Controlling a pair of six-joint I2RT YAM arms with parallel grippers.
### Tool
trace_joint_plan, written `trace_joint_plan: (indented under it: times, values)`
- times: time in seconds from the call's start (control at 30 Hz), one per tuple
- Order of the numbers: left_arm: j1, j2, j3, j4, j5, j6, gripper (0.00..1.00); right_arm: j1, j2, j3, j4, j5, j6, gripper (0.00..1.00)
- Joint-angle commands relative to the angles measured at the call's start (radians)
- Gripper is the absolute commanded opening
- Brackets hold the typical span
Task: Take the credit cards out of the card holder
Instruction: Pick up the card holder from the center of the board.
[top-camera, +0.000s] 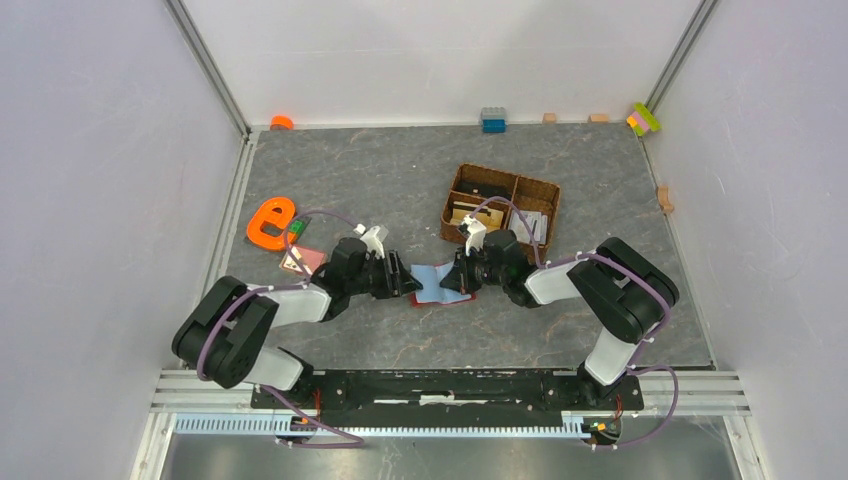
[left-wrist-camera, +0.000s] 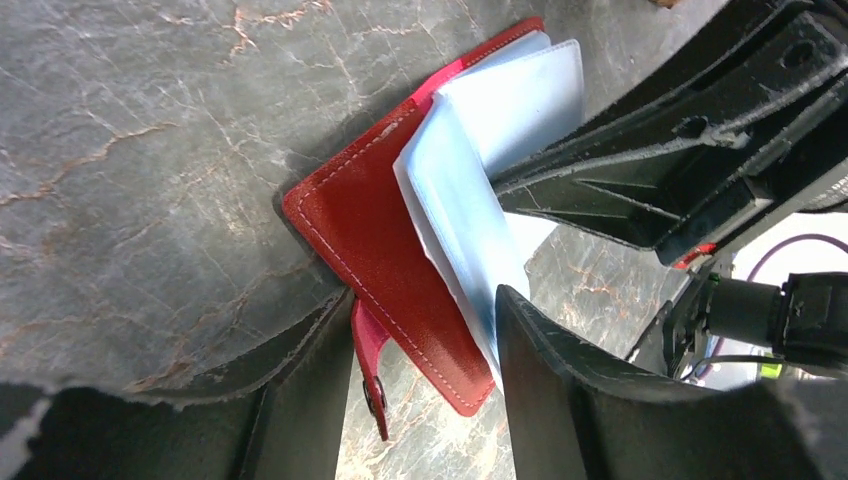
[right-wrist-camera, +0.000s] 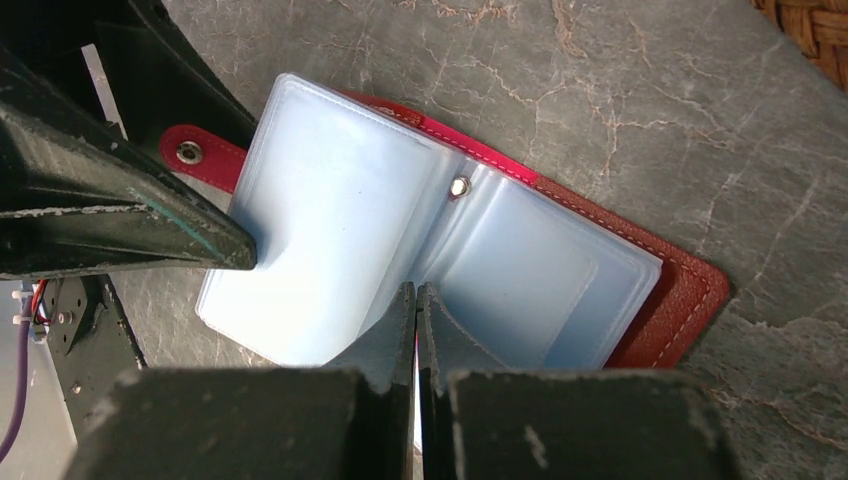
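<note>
The dark red card holder (top-camera: 432, 296) lies open on the grey table between my two grippers. Its pale blue plastic sleeves (right-wrist-camera: 330, 230) are fanned out, and a card-shaped outline (right-wrist-camera: 520, 290), possibly one of the credit cards, shows inside the right sleeve. My left gripper (left-wrist-camera: 425, 345) is open and straddles the raised red cover (left-wrist-camera: 370, 240) and the sleeve edges (left-wrist-camera: 470, 220). The snap strap (left-wrist-camera: 370, 350) hangs by its left finger. My right gripper (right-wrist-camera: 415, 295) is shut, its tips pressing on the sleeves near the fold. In the top view the left gripper (top-camera: 408, 281) and right gripper (top-camera: 453, 281) face each other.
A brown wicker basket (top-camera: 500, 183) with compartments holding flat items stands just behind the right gripper; its corner (right-wrist-camera: 815, 25) shows in the right wrist view. An orange e-shaped piece (top-camera: 270, 222) and a flat pink piece (top-camera: 302, 262) lie by the left arm. Small blocks (top-camera: 493, 120) line the back wall.
</note>
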Motion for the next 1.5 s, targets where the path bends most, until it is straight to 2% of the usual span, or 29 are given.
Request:
trace_joint_plan:
  times: [0.0, 0.1, 0.2, 0.27, 0.57, 0.77, 1.03, 1.13, 1.33, 1.47]
  values:
    - [0.004, -0.045, -0.021, 0.140, 0.088, -0.043, 0.59, 0.001, -0.006, -0.021, -0.035, 0.002, -0.002, 0.00]
    - [0.011, -0.057, -0.030, 0.157, 0.093, -0.051, 0.62, 0.000, -0.005, -0.021, -0.033, 0.001, -0.002, 0.00]
    - [0.014, -0.064, -0.051, 0.219, 0.115, -0.075, 0.77, -0.001, -0.003, -0.019, -0.032, -0.004, -0.001, 0.00]
    - [0.015, -0.058, -0.061, 0.265, 0.133, -0.093, 0.80, 0.000, -0.004, -0.021, -0.032, -0.003, -0.001, 0.00]
    - [0.016, 0.016, -0.033, 0.270, 0.155, -0.112, 0.73, 0.000, -0.001, -0.020, -0.031, -0.003, -0.001, 0.00]
    - [0.021, -0.006, -0.035, 0.231, 0.130, -0.093, 0.75, 0.000, -0.004, -0.021, -0.032, -0.002, -0.003, 0.00]
    - [0.019, 0.113, 0.009, 0.260, 0.190, -0.106, 0.57, 0.000, -0.012, -0.025, -0.030, 0.003, -0.005, 0.00]
    - [0.021, 0.138, 0.010, 0.295, 0.210, -0.118, 0.40, 0.001, -0.027, -0.031, -0.032, 0.012, -0.008, 0.00]
    - [0.021, 0.122, 0.005, 0.303, 0.222, -0.122, 0.04, 0.000, -0.116, -0.038, -0.070, 0.036, -0.037, 0.09]
    - [0.022, 0.052, -0.010, 0.290, 0.226, -0.108, 0.02, -0.003, -0.252, -0.067, -0.121, 0.104, -0.080, 0.16]
